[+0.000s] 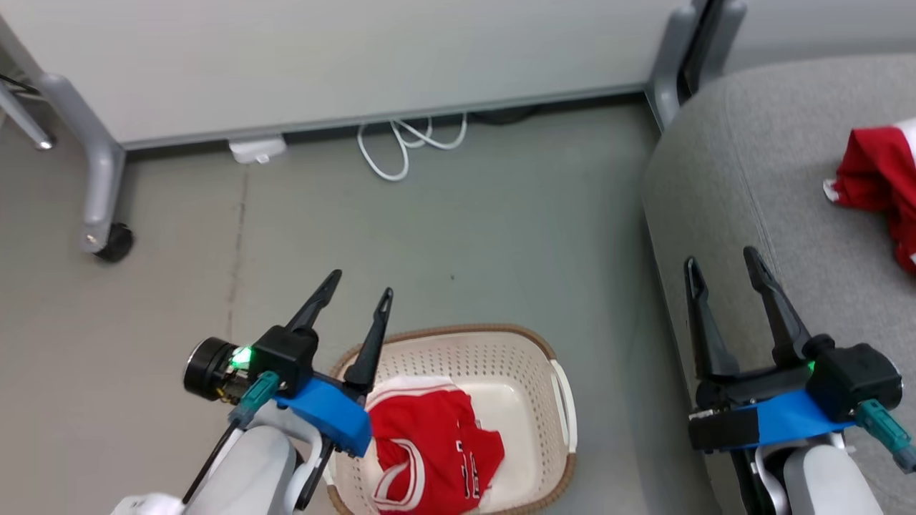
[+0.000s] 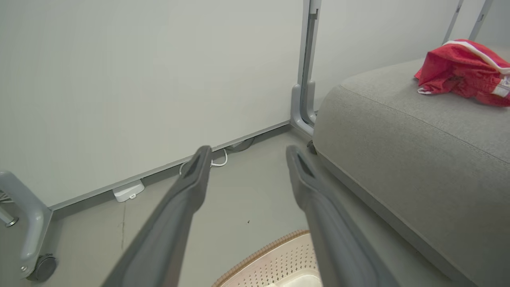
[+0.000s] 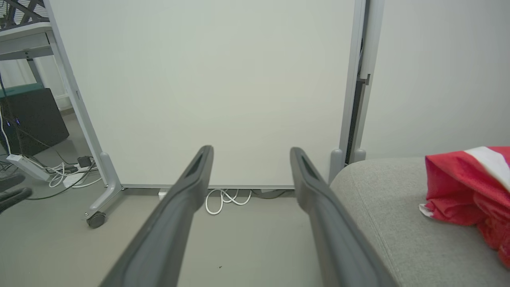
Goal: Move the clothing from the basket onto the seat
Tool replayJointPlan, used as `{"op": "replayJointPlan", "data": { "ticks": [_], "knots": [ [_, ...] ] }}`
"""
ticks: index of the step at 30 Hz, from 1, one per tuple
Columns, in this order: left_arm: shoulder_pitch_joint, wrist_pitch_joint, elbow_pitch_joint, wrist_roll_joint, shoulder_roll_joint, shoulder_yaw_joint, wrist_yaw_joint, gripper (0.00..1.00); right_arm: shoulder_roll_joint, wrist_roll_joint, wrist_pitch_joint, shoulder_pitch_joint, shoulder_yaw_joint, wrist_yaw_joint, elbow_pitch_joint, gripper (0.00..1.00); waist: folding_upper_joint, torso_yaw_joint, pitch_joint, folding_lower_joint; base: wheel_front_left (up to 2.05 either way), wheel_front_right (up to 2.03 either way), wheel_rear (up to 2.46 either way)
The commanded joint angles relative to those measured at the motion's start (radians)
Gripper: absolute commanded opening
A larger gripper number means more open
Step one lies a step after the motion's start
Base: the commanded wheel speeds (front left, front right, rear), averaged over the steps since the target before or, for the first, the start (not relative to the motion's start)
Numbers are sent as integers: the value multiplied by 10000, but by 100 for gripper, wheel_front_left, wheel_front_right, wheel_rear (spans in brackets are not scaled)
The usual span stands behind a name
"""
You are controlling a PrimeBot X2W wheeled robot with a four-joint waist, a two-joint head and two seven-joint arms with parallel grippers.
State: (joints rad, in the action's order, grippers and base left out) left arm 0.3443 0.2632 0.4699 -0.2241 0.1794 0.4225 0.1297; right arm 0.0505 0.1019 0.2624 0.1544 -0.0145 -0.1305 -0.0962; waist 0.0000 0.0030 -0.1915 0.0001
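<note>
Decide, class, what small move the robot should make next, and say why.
Probably lower the open left pincer into the basket onto the red garment lying there. The other garment already lies on the seat, and the left pincer hovers right by the basket rim.

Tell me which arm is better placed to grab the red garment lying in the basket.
Left. The open left gripper hangs at the basket rim, beside the red garment inside; the right gripper, also open, sits over the seat edge, farther off.
</note>
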Motion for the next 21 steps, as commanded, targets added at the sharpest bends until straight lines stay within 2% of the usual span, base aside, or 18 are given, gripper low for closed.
{"op": "replayJointPlan", "data": {
  "ticks": [1, 12, 21],
  "knots": [
    [282, 24, 173, -78, 52, 129, 7, 100, -3, -22, 38, 195, -17, -5, 69, 100, 0, -380, -533, -1, 0, 0, 0],
    [1951, 24, 2593, -690, 414, 2489, 7, 100, -2, -3, 38, 1043, -175, -5, 378, 100, 0, -1264, -2153, -1, 0, 0, 0],
    [3301, -94, 4845, -1356, 539, 4802, 8, 100, -2, -11, 38, 1685, -384, -5, 751, 100, 0, -1749, -3503, -1, 0, 0, 0]
  ]
}}
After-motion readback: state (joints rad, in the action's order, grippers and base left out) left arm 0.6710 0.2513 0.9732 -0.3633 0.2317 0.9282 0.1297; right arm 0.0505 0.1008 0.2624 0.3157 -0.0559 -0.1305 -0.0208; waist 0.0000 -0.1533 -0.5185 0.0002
